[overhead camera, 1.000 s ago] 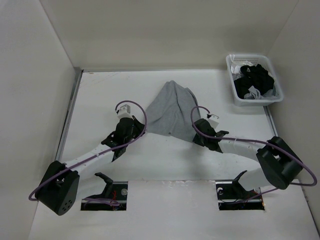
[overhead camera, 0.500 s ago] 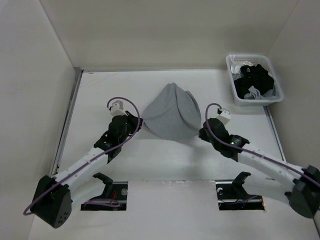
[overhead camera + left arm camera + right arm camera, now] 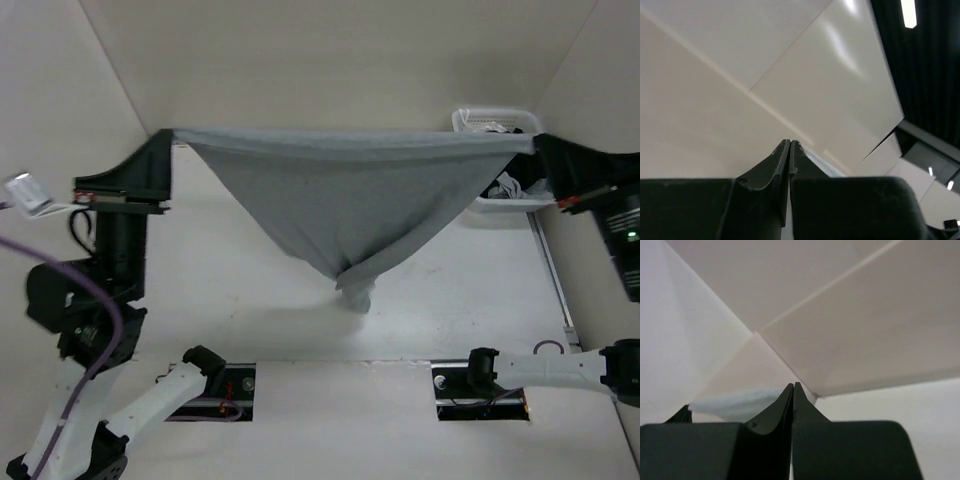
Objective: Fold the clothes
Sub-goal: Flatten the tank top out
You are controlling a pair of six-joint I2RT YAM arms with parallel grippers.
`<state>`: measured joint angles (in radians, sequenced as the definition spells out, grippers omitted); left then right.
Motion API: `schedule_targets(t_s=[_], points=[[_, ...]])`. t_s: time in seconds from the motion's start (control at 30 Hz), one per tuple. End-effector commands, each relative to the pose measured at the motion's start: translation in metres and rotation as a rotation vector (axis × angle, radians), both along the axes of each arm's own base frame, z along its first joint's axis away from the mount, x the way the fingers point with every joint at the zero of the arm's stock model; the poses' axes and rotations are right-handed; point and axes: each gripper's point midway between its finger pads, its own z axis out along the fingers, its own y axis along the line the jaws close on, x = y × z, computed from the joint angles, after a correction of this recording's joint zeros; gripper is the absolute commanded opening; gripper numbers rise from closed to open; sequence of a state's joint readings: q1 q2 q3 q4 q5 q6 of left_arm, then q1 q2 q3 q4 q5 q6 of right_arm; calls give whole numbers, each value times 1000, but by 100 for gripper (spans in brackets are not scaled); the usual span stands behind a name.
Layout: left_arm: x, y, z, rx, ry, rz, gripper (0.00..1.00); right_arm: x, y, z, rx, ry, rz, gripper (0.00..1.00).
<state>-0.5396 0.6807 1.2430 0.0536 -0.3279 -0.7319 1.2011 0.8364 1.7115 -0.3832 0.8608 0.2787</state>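
Clock face laid on the table [image 3: 230, 300], 12 at the far wall.

- T-shirt [image 3: 350, 190]: strung across the far half. One end is pinched in the left gripper [image 3: 165, 135] at 10 o'clock, the other in the right gripper [image 3: 535, 143] at 2 o'clock.
- Both ends are up off the table. The cloth sags toward 6 to a low tip near table centre; contact with the surface unclear.
- Basket [image 3: 480, 120]: far right corner at 2 o'clock, behind the right gripper and partly hidden by it.
- Heap of garments [image 3: 510, 187]: inside the basket.
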Motion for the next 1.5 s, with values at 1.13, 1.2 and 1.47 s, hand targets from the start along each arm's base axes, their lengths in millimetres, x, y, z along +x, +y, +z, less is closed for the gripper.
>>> schedule_targets(t_s=[1.13,1.2,1.47], points=[[217,54,7,170,215,274,0,227,47,32,-258,-23,-134,0],[200,58,3,171,208,290,0,217,45,15,-271,9,-131,0],[135,30,-171,232,414,279,0,138,57,-145,-293,145,-45,0]])
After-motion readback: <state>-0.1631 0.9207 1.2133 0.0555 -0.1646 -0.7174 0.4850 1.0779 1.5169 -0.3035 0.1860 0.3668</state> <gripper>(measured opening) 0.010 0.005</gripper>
